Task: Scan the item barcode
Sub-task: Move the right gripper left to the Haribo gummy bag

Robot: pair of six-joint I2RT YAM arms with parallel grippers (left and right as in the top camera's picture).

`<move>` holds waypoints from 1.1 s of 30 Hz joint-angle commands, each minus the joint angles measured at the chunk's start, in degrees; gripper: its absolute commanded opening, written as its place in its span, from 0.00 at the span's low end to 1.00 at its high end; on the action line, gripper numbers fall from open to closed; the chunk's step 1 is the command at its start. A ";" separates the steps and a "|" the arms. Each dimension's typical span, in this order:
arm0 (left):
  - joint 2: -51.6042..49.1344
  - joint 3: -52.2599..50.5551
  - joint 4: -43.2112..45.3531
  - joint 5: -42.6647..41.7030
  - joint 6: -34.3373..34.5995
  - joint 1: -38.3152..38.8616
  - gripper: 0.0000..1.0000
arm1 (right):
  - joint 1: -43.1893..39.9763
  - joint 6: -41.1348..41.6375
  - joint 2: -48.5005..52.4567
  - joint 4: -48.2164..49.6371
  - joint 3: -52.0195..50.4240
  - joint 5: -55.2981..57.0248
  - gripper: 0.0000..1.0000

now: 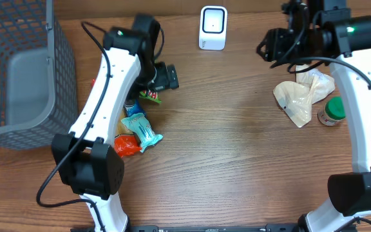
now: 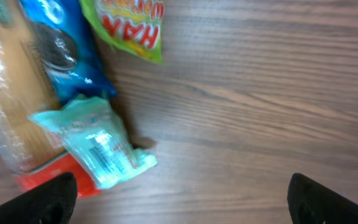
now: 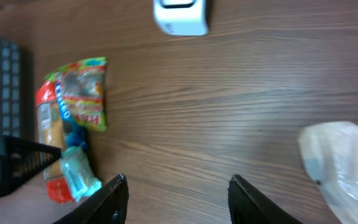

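Four snack packets lie in one heap: a teal packet [image 2: 95,149], a blue one [image 2: 64,50], a green and yellow one [image 2: 129,25], and a clear beige one [image 2: 5,112] with red ends. There is also one white scanner [image 1: 212,28], one grey mesh basket [image 1: 18,71], one crumpled pale bag [image 1: 298,96] and one green-lidded jar [image 1: 332,111]. The left gripper [image 2: 179,205] is spread wide and holds nothing. The teal packet sits a little behind its fingers, on top of the beige one, with dark barcode-like print facing up. The right gripper [image 3: 179,202] stands partly open and empty over bare wood, with the scanner well ahead of it, the heap off to its left and the pale bag to its right.
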State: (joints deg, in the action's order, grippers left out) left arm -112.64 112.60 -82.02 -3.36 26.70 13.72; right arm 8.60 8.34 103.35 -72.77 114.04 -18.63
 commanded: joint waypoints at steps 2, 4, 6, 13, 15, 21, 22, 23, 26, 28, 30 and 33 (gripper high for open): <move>4.74 15.67 -5.49 7.61 -2.73 -0.61 1.00 | 3.10 -0.76 -0.15 1.75 0.42 -1.01 0.54; 5.81 23.41 -8.48 11.02 -2.69 -0.61 1.00 | 5.05 -0.68 -0.15 2.40 0.39 -0.98 0.54; 7.08 29.33 -10.71 13.66 -2.21 -0.61 1.00 | 6.93 -0.20 -0.04 3.21 0.35 -0.96 0.55; 14.38 37.18 -14.78 20.48 2.49 -0.63 1.00 | 14.01 2.71 2.29 7.13 0.31 -0.72 0.55; 16.09 37.18 -14.78 20.50 2.49 -0.63 1.00 | 15.41 4.13 3.45 7.91 0.31 -0.33 0.55; 17.53 36.83 -14.78 20.35 1.55 -0.63 1.00 | 19.61 5.97 8.00 11.13 0.31 -0.70 0.64; 17.51 36.37 -14.78 20.22 1.62 -0.63 1.00 | 20.28 6.93 8.74 11.78 0.31 -0.48 0.66; 17.51 35.36 -14.80 20.22 1.62 -0.63 1.00 | 21.31 7.67 9.90 13.00 0.31 -0.50 0.68; 17.44 32.35 -14.78 20.37 1.90 -0.63 1.00 | 23.12 9.81 12.44 15.91 0.31 -0.28 0.69; 17.33 29.79 -14.62 21.44 3.26 -0.63 0.96 | 24.33 11.65 14.40 18.45 0.31 -0.31 0.65; 17.03 27.50 -14.62 23.63 4.63 -0.63 0.97 | 25.44 13.53 16.46 21.40 0.31 -0.33 0.65; 16.37 25.51 -14.56 25.90 5.46 -0.63 0.97 | 26.75 15.67 19.28 25.77 0.31 -0.31 0.65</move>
State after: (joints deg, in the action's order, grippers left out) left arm -95.33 139.79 -96.66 18.50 29.93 13.34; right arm 34.35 20.38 120.16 -48.90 113.99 -19.09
